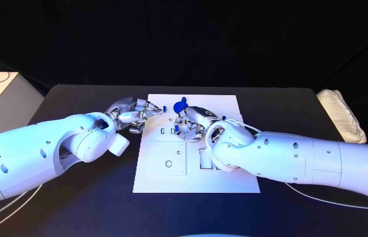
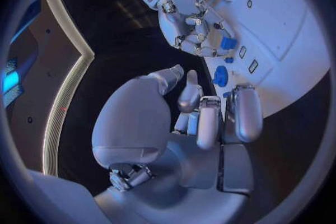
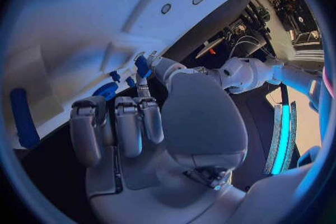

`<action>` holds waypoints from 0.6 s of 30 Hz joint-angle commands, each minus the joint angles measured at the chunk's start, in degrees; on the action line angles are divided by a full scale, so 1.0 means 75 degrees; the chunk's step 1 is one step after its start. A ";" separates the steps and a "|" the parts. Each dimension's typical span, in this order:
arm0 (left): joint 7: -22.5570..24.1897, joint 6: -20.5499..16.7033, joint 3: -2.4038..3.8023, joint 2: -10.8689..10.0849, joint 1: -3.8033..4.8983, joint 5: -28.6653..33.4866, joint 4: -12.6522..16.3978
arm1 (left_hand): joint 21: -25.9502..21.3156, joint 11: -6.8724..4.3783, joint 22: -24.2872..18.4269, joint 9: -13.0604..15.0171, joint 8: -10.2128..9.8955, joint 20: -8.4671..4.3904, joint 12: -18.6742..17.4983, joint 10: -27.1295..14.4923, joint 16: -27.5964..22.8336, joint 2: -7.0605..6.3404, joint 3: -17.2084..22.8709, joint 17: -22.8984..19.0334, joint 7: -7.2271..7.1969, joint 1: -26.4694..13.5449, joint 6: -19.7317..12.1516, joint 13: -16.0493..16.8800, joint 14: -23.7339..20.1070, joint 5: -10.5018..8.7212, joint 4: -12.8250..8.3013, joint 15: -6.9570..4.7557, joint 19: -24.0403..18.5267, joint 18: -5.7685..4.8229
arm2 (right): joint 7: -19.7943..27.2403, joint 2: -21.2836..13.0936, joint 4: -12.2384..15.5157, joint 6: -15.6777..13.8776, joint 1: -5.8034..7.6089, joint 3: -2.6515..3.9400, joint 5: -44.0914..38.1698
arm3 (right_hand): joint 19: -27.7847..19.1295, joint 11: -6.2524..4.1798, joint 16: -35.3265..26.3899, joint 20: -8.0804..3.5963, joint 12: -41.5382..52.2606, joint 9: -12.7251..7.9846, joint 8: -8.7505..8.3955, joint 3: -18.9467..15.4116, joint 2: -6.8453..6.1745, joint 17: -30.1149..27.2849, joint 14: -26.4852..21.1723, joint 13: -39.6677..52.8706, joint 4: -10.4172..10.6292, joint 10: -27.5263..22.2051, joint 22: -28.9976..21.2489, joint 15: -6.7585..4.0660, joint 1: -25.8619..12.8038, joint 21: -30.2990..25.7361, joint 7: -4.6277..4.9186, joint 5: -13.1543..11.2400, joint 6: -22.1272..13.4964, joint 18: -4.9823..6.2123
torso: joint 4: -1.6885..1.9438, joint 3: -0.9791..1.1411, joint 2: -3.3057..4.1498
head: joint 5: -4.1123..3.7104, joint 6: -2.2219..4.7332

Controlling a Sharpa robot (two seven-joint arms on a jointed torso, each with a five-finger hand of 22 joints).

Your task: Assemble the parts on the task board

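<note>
Blue part (image 3: pixel 142 65) pinched in my right hand (image 1: pixel 193 125) over the task board (image 1: pixel 230 181), left hand (image 1: pixel 132 115) empty and half-open beside it, so I'd say most slots still need filling.

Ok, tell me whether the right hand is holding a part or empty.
Holding: the right hand pinches a small blue part at its fingertips above the task board.

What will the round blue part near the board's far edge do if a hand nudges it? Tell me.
The round blue part looks small and rigid, so probably light. On the smooth white board it may slide, or roll if its disc tips onto its edge.
</note>
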 commanded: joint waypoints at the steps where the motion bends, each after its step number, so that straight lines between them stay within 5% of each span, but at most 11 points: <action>1: -0.0244 0.0147 0.0001 0.0030 0.0002 -0.0255 0.0002 | 0.0007 -0.0020 -0.0047 0.0082 0.0118 0.0026 -0.0068 -0.0128 -0.0009 -0.0011 0.0016 0.1944 -0.0057 -0.0092 0.0124 -0.0067 0.0798 0.0037 0.0013 -0.0042 0.0018 -0.0029 | -0.0141 0.0042 -0.0046 -0.0141 -0.0056 -0.0002 -0.0383 | 0.0813 -0.0037 0.0028 -0.0064 0.0010 0.0086 0.0025 0.0036 -0.0014 0.2013 0.0794 0.1526 -0.0019 0.0282 0.2008 -0.0032 -0.0065 0.0033 -0.0016 -0.0011 0.0008 -0.0051 | 0.0000 -0.0001 -0.0007 | 0.0017 -0.0005; 13: -0.0395 0.0287 0.0001 0.0062 0.0000 -0.0408 -0.0014 | -0.0035 -0.0205 -0.0119 0.0723 0.0664 -0.0102 -0.0064 -0.0138 -0.0047 -0.0046 0.0235 0.1883 -0.0276 -0.0171 0.0224 -0.0034 0.0775 0.0040 -0.0078 -0.0200 -0.0049 -0.0010 | -0.0163 0.0105 -0.0174 -0.0193 -0.0143 -0.0004 -0.0528 | 0.0813 -0.0033 0.0028 -0.0061 0.0009 0.0087 0.0039 0.0023 -0.0050 0.2013 0.0794 0.1526 -0.0015 0.0283 0.2008 -0.0027 -0.0121 0.0033 -0.0011 -0.0033 -0.0005 -0.0051 | 0.0010 -0.0003 -0.0002 | 0.0027 -0.0020; 18: -0.0449 0.0355 0.0001 0.0064 0.0000 -0.0428 -0.0021 | -0.0036 -0.0211 -0.0120 0.0763 0.0688 -0.0108 -0.0073 -0.0144 -0.0048 -0.0056 0.0246 0.1881 -0.0282 -0.0184 0.0214 -0.0045 0.0775 0.0040 -0.0077 -0.0207 -0.0050 -0.0010 | -0.0142 0.0108 -0.0205 -0.0184 -0.0157 -0.0004 -0.0547 | 0.0813 -0.0028 0.0028 -0.0059 0.0001 0.0081 0.0037 0.0017 -0.0083 0.2013 0.0794 0.1517 -0.0019 0.0273 0.2008 -0.0023 -0.0155 0.0033 -0.0004 -0.0057 -0.0037 -0.0051 | -0.0002 0.0002 0.0002 | 0.0042 -0.0023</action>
